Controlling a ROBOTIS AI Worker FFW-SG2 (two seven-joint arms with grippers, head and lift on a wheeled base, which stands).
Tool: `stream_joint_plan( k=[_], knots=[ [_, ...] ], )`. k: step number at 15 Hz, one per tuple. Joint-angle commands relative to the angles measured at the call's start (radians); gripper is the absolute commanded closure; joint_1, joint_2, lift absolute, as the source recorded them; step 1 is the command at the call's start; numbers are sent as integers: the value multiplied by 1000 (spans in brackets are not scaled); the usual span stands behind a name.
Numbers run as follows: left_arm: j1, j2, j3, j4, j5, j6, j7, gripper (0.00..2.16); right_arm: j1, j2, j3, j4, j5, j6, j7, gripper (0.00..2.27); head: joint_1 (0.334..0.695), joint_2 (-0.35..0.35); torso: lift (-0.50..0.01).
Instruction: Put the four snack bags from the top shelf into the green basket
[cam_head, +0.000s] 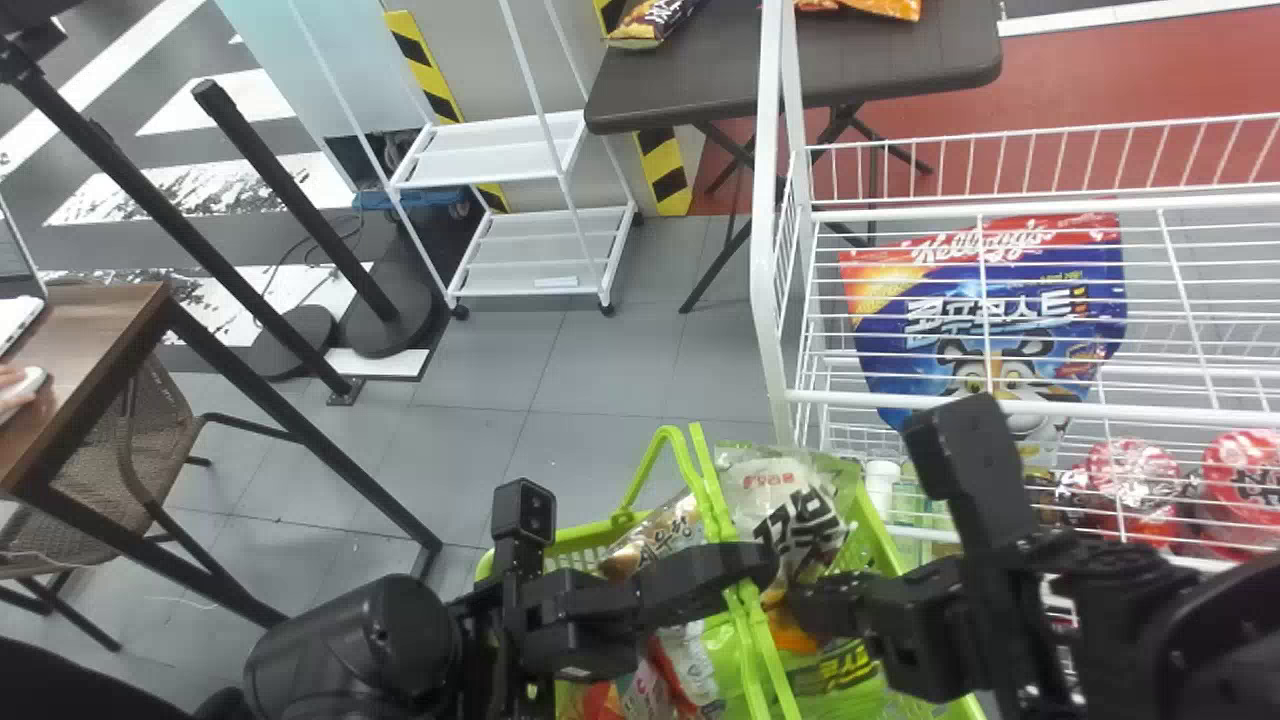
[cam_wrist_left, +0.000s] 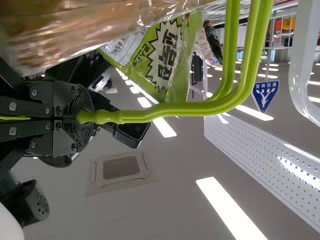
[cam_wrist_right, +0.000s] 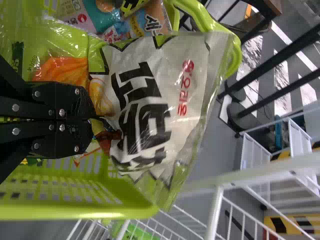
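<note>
Head view: bright, even light over the floor (cam_head: 480, 430); soft, faint shadows. Left wrist view: light comes from ceiling strips (cam_wrist_left: 232, 210), burnt out to white at lower centre; paler glare on the perforated panel (cam_wrist_left: 270, 165), right side; shiny streaks on clear wrap (cam_wrist_left: 100, 30), upper left. Right wrist view: glints on snack bag (cam_wrist_right: 145, 100); pale sheen along basket rim (cam_wrist_right: 75, 215), lower left.

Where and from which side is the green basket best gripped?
Likely mid-handle: the green basket has a raised handle whose slim bars run close together above the snack bags, so flat fingers should clamp them at once, coming from the robot's left, as the left gripper does.
</note>
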Motion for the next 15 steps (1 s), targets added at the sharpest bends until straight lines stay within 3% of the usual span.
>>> stream_joint_plan(
  k=[1,2,3,4,5,7,11,13,15],
  knots=[
    [-2,0,-11,0,2,0,-11,2145,-8,2,29,13,-17,54,2,2263,695,350,0],
    [-2,2,-9,0,2,0,-11,2145,-17,1,33,8,-6,140,2,2196,695,350,0],
    [-2,3,-2,0,2,0,-11,2145,-19,-7,26,-5,4,192,2,1575,695,350,0],
    [-2,3,6,1,2,0,-11,2145,-14,-18,10,-41,18,217,4,616,695,350,0],
    [-4,3,18,3,3,0,-11,2148,7,-25,-29,-90,20,238,10,-2,695,350,0],
    [-5,5,27,6,3,0,-11,2148,61,-27,-148,-196,-14,255,45,6,695,350,0],
    [-5,3,27,7,2,-3,-11,2145,108,-18,-470,-318,-209,255,62,53,695,324,0],
    [-5,5,32,9,2,0,-11,2145,105,-2,-580,-317,-190,121,51,63,695,250,0],
    [-4,5,32,9,2,0,-11,2148,72,-4,-602,-223,-28,-198,8,66,695,168,0]
  ],
)
